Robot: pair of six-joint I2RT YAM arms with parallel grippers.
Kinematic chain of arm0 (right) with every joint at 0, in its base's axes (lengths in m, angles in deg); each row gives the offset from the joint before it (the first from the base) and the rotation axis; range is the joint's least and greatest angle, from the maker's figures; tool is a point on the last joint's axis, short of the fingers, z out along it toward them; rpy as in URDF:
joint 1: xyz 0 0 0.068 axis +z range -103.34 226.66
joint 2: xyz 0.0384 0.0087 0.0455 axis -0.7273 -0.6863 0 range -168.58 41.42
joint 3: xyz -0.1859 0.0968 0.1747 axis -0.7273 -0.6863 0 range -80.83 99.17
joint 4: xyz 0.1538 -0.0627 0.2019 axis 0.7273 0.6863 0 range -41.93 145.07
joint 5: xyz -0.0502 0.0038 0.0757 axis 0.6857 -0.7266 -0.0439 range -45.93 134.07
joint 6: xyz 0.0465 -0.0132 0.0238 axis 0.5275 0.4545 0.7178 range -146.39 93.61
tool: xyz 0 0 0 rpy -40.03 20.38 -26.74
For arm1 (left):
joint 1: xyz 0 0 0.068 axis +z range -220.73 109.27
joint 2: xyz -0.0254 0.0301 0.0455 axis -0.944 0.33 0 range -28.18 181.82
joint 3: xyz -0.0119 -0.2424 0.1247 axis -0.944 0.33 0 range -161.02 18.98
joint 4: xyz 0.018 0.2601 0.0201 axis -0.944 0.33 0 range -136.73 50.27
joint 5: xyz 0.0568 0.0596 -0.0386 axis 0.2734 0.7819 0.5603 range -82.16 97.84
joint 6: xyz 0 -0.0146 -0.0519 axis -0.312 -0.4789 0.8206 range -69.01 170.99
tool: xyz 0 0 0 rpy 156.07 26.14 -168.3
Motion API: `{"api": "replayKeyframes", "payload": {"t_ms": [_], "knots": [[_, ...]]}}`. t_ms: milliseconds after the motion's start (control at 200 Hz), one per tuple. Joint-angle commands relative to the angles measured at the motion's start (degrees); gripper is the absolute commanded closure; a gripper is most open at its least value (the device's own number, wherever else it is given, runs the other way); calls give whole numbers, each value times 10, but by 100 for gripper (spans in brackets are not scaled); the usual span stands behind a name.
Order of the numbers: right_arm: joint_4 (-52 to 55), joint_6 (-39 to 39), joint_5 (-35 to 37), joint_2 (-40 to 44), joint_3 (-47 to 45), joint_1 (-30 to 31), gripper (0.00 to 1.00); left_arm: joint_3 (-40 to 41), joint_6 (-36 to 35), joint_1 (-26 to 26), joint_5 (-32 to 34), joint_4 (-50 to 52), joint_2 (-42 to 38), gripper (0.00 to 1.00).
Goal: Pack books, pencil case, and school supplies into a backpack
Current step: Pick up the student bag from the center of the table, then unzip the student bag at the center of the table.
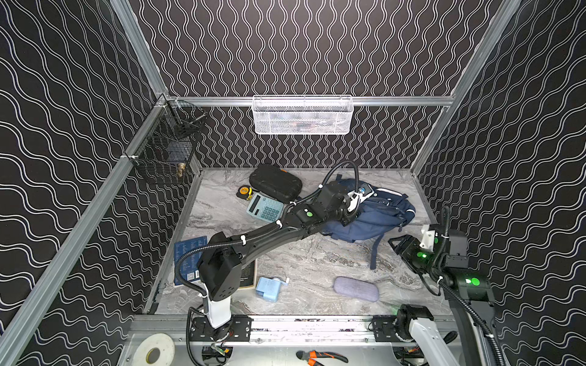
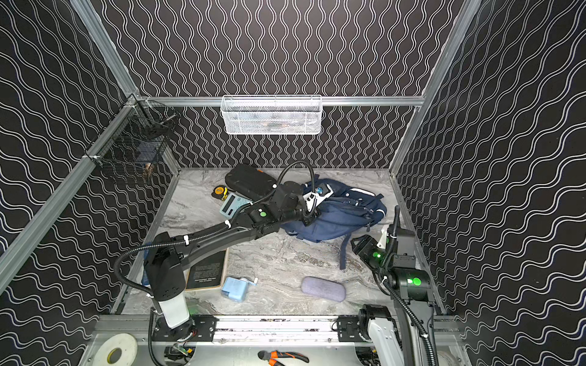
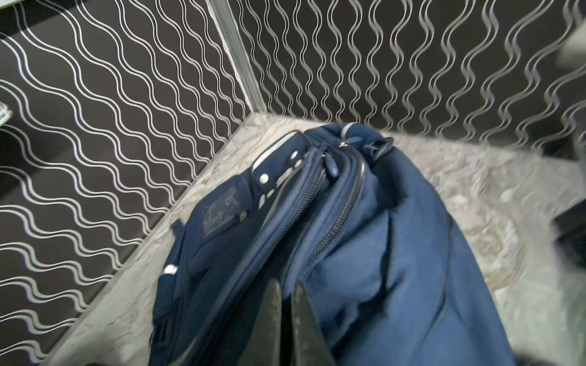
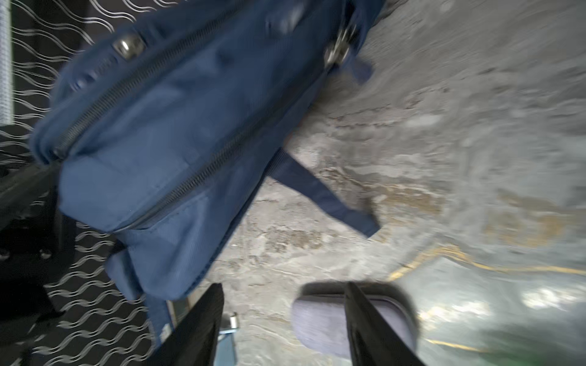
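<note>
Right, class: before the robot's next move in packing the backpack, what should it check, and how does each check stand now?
1. Left gripper shut on backpack: ok.
2. Backpack open for loading: not ok; the zips in view look closed.
3. Right gripper open, empty: ok.
4. Pencil case lying free on the table: ok.
5. Blue book and black book clear of arms: not ok; left arm crosses above them.
</note>
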Motion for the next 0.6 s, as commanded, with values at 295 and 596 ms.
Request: {"api": "replayKeyframes", "payload": {"t_ms": [295, 596], "knots": [[-229, 140, -97, 19, -102, 1, 38, -36, 139, 2, -45, -43, 21, 100], [-364, 189, -152, -27, -161, 0, 78, -66, 186, 3, -59, -31, 27, 100]]}}
